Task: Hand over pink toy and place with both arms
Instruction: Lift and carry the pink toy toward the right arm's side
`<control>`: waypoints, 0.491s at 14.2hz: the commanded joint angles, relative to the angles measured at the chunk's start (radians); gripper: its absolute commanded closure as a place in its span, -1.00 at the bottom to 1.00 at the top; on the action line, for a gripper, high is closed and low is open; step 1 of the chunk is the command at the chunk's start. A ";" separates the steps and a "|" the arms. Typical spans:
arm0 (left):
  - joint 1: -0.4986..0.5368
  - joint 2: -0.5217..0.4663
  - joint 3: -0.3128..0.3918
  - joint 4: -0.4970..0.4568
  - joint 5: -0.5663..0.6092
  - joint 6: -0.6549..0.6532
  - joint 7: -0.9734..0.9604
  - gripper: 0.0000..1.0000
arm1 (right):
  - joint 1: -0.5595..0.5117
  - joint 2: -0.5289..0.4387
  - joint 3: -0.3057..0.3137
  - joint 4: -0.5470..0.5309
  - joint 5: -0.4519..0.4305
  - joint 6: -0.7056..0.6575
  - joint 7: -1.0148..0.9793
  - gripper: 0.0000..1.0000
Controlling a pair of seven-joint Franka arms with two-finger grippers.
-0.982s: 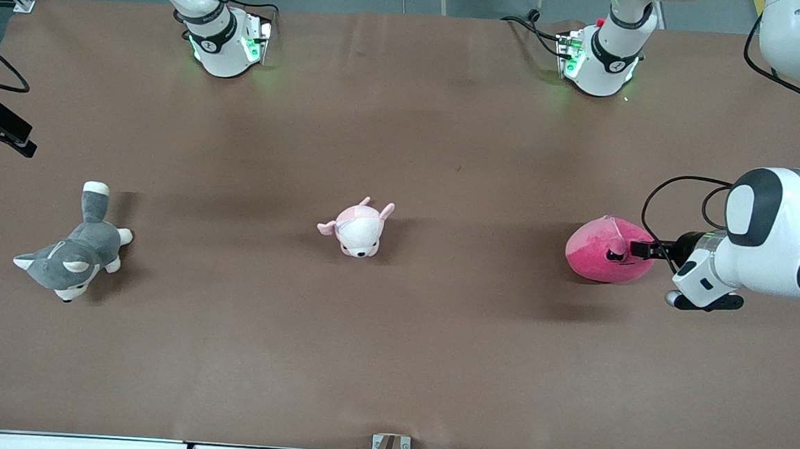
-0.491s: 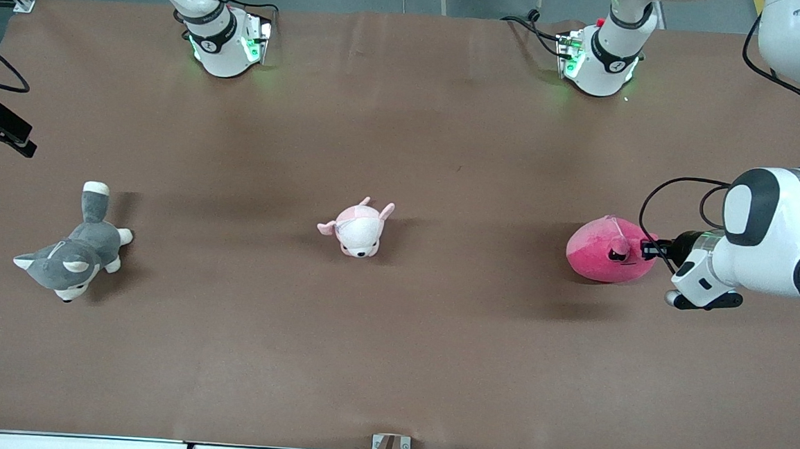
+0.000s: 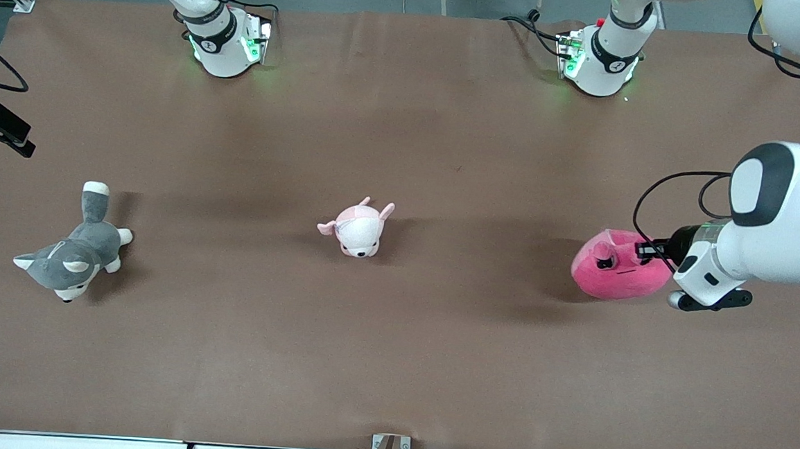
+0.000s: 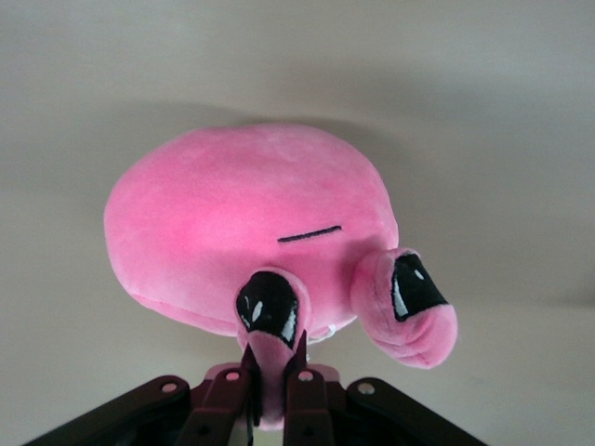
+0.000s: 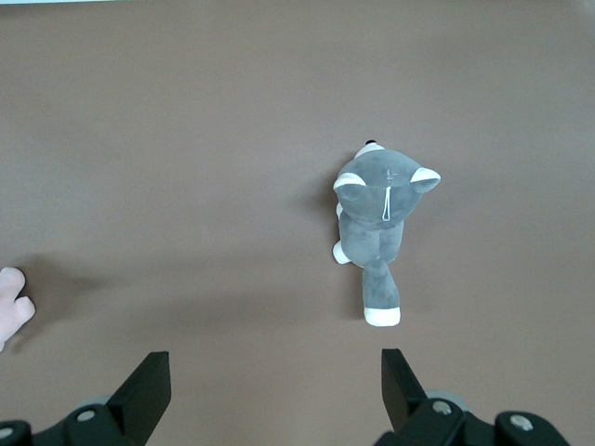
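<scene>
The hot-pink toy (image 3: pixel 612 272) hangs at the left arm's end of the table, its black eyes turned toward the front camera. My left gripper (image 3: pixel 643 250) is shut on one of its small nubs and holds it just above the brown table. In the left wrist view the toy (image 4: pixel 251 223) fills the middle, and the left gripper (image 4: pixel 274 358) pinches the nub below one eye. My right gripper (image 5: pixel 274 381) is open and empty, high over the right arm's end of the table; it is at the left edge of the front view.
A pale pink-and-white plush animal (image 3: pixel 358 230) sits mid-table. A grey-and-white plush dog (image 3: pixel 71 260) lies at the right arm's end and also shows below the right gripper (image 5: pixel 376 214). The arm bases (image 3: pixel 224 40) stand along the table's edge farthest from the front camera.
My left gripper has lifted and tipped the pink toy, so its face now shows to the front camera. The toy has shifted slightly toward the left arm's end. The other plush toys have not moved.
</scene>
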 commanded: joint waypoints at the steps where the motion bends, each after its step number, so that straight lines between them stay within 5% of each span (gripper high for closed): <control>1: -0.003 -0.029 -0.064 0.116 -0.074 -0.102 -0.107 1.00 | 0.006 -0.004 -0.009 0.005 0.018 0.000 -0.004 -1.00; 5: -0.006 -0.053 -0.241 0.241 -0.183 -0.093 -0.401 1.00 | 0.004 -0.004 -0.010 0.005 0.018 0.000 -0.004 -1.00; 7: -0.008 -0.050 -0.337 0.269 -0.203 0.019 -0.542 1.00 | 0.004 -0.004 -0.010 0.005 0.018 0.001 -0.004 -1.00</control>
